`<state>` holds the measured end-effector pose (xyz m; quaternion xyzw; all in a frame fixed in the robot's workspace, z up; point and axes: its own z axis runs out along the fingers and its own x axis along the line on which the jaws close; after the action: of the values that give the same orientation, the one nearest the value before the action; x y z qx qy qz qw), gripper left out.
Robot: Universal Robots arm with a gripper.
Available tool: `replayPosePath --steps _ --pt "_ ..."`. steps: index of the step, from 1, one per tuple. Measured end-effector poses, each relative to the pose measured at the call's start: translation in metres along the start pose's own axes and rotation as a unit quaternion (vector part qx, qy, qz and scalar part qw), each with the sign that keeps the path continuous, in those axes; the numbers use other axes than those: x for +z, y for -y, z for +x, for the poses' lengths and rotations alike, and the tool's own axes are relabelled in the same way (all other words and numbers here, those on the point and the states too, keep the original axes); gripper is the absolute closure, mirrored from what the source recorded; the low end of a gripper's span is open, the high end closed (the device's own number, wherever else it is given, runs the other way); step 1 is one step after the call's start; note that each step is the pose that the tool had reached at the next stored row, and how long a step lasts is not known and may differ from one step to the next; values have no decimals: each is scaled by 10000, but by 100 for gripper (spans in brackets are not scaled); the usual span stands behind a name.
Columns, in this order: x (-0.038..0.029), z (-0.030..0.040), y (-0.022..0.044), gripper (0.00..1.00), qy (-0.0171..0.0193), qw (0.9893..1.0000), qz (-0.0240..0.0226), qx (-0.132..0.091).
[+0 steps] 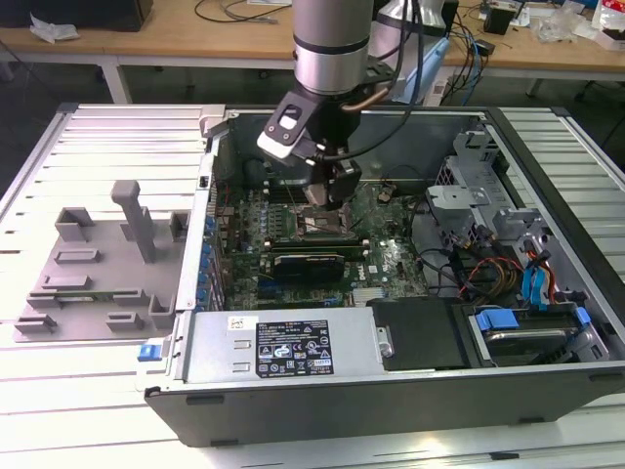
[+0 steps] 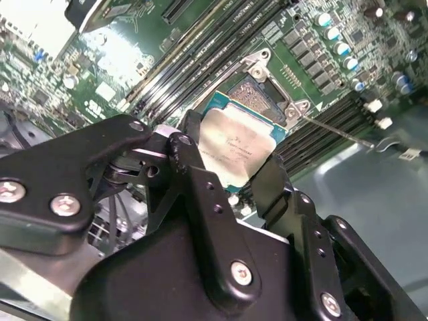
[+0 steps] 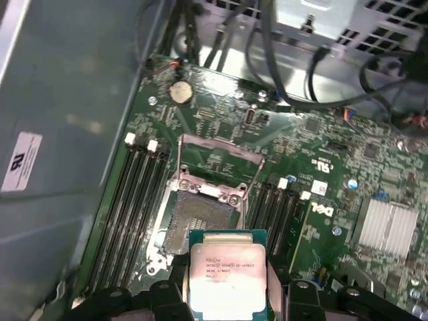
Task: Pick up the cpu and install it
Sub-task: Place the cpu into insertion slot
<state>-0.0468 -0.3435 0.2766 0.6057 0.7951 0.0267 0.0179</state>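
The cpu (image 3: pixel 227 277) is a flat square chip with a silvery top and a thin green edge. My gripper (image 3: pixel 231 297) is shut on it, one black finger (image 2: pixel 190 157) on each side. The chip hangs tilted a little above the motherboard, close to the open socket (image 3: pixel 200 221), whose metal load plate (image 3: pixel 217 157) is swung up. In the second wrist view the cpu (image 2: pixel 234 144) partly covers the socket (image 2: pixel 257 93). In the exterior view the gripper (image 1: pixel 330 200) reaches down inside the open computer case, over the socket (image 1: pixel 327 230).
Memory slots (image 3: pixel 130 200) flank the socket on both sides. A grey plastic tray (image 1: pixel 98 264) lies on the exterior view's left, outside the case. The power supply (image 1: pixel 283 347), drive cage (image 1: pixel 527 332) and loose cables (image 1: pixel 469 269) crowd the case.
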Motion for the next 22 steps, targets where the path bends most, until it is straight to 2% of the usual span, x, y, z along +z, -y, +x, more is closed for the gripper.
replayPosePath --steps 2,5,6,7,9,10,13,14,18,22 --pt "1 0 0 45 11 9999 0 169" --pt "2 0 0 45 16 9997 -1 241" --pt "12 0 1 45 39 9981 -2 607" --pt "16 0 1 45 49 9971 -2 756" --pt "20 0 1 45 59 9959 -3 906" --pt "25 0 2 45 62 9954 -8 959" --pt "41 1 5 45 88 9953 -145 958" --pt "48 1 9 45 92 9952 -158 957" --pt "83 15 22 45 103 9947 -157 1014" --pt "132 31 21 45 114 9930 -143 1169"
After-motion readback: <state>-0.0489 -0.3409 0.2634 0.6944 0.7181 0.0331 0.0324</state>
